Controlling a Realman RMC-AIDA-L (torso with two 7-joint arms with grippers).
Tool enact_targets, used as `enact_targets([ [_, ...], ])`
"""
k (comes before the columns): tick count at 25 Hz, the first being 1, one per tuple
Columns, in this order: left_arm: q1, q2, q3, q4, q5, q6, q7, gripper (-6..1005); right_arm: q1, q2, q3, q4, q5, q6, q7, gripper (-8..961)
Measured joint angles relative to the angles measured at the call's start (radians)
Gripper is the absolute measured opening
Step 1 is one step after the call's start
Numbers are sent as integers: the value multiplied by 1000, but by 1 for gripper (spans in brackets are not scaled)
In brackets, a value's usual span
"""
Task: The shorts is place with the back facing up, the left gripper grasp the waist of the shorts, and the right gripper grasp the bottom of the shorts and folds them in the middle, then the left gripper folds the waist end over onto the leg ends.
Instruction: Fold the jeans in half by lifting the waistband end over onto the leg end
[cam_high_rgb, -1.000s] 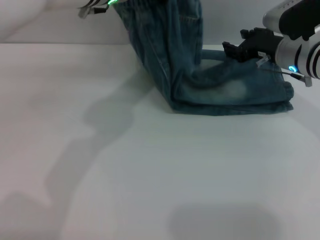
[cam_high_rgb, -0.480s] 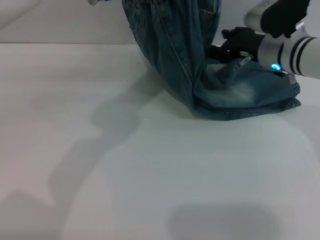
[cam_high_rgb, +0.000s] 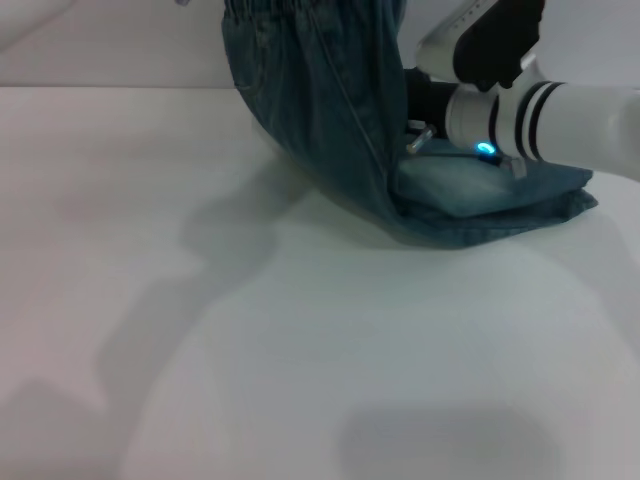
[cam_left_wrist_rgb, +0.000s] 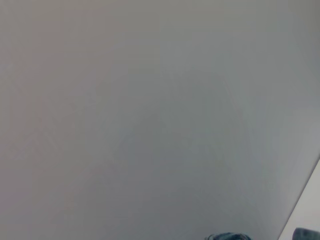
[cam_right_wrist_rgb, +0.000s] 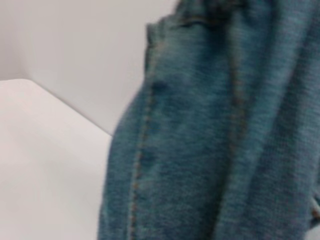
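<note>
The denim shorts (cam_high_rgb: 320, 120) hang from the top edge of the head view, with the gathered waist (cam_high_rgb: 290, 8) uppermost. Their lower part lies folded on the white table (cam_high_rgb: 250, 350), and the leg ends (cam_high_rgb: 520, 200) point right. The left gripper is out of view above the frame. Its wrist view shows only a sliver of the shorts (cam_left_wrist_rgb: 227, 236). The blue-lit right arm (cam_high_rgb: 540, 120) reaches in from the right above the flat denim. The black right gripper (cam_high_rgb: 422, 105) sits just behind the hanging cloth, partly hidden. Denim of the shorts (cam_right_wrist_rgb: 200, 150) fills the right wrist view up close.
A pale wall (cam_high_rgb: 120, 40) rises behind the table's far edge. The hanging shorts cast a shadow (cam_high_rgb: 220, 230) on the table to their left.
The right arm has swung left, over the flat leg part and up to the hanging cloth. The raised waist end has shifted slightly left.
</note>
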Motion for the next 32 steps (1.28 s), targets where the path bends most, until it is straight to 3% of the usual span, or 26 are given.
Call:
enact_targets([
  [15,-3,0,-2,-31,0,-20,5,99,3,0,-208,-96,16,6,119,553],
  [22,7,0,2,-40,-1,-36,4,97,-16,-2,-214,-88,17,31,120,552],
  [32,17,-1,16,-95,-6,-67,2,98,-134,-11,-179,-103,17,124,120,553],
])
